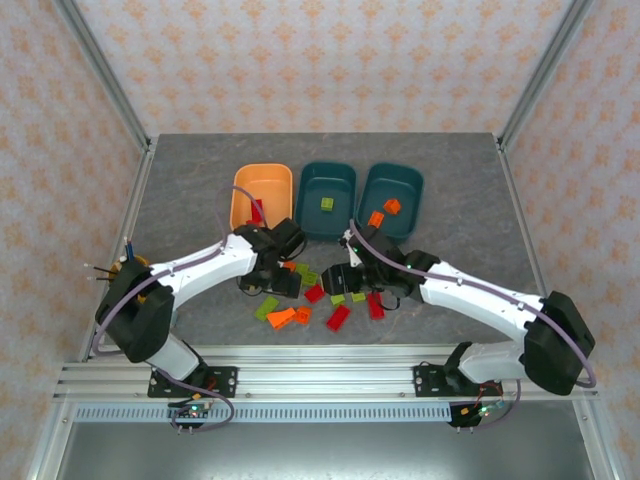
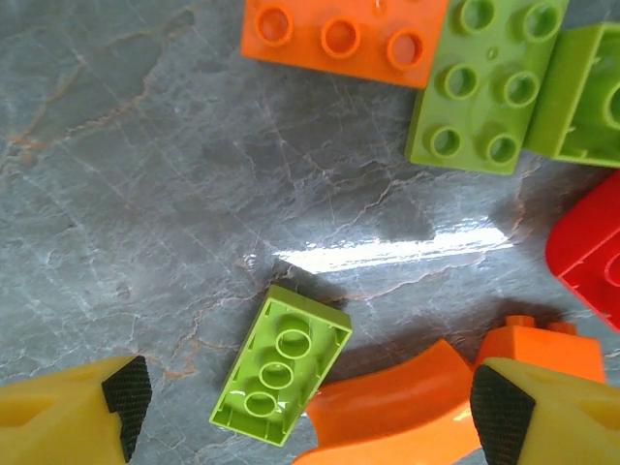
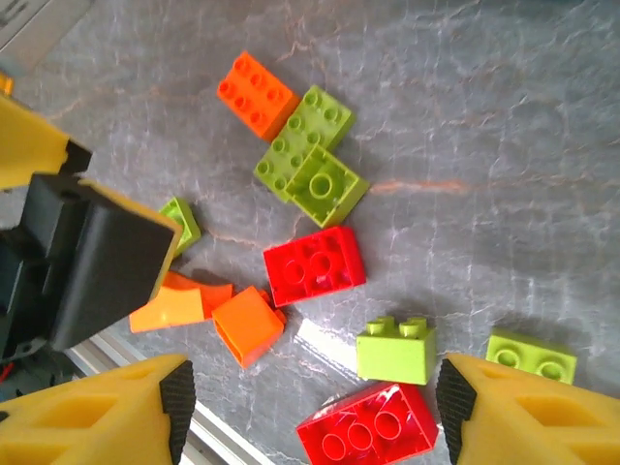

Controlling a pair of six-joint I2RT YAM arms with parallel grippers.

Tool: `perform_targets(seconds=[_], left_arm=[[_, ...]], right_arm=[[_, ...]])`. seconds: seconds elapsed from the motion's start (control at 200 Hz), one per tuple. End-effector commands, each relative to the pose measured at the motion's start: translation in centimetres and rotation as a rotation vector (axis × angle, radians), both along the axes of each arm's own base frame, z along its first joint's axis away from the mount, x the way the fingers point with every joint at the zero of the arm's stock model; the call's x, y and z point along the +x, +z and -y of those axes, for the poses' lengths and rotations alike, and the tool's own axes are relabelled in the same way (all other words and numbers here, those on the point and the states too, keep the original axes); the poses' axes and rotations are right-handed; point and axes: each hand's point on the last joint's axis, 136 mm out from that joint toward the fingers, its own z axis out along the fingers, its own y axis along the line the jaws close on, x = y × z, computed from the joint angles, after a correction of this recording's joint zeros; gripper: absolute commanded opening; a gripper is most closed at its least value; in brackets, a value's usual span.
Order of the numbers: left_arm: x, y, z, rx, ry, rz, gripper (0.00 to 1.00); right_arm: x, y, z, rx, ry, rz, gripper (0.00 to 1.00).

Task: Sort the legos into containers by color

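Observation:
Loose legos lie mid-table in front of three containers: a light orange tray (image 1: 262, 188) and two teal trays (image 1: 326, 190) (image 1: 392, 192). My left gripper (image 2: 310, 407) is open and hovers low over an upside-down green brick (image 2: 281, 363), which lies free between the fingers beside a curved orange piece (image 2: 397, 407). My right gripper (image 3: 315, 402) is open above a red brick (image 3: 368, 431) and a green brick (image 3: 394, 351), touching neither. In the top view the left gripper (image 1: 272, 285) and right gripper (image 1: 355, 283) sit close together over the pile.
The orange tray holds a red brick (image 1: 257, 212), the middle tray a green one (image 1: 327, 204), the right tray orange ones (image 1: 391, 207). More red (image 3: 315, 263), orange (image 3: 257, 92) and green (image 3: 305, 140) bricks crowd the space. The left gripper body (image 3: 87, 262) is close by.

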Motion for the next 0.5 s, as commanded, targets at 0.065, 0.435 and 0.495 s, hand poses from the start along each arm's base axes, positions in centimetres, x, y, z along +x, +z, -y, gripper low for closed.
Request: perform_targets(seconds=[0.065, 0.435, 0.495], left_arm=[[-0.7, -2.1, -0.3, 0.023, -0.056, -0.061, 0.84], [-1.2, -4.7, -1.6, 0.093, -0.029, -0.100, 0.64], [-1.4, -4.9, -1.7, 0.098, -0.027, -0.103, 0.60]], right_arm=[[0.6, 3.7, -0.7, 0.104, -0.006, 0.090, 0.70], [0.3, 4.4, -0.1, 0.128, -0.039, 0.089, 0.70], [0.3, 4.4, 0.0, 0.125, -0.043, 0.092, 0.70]])
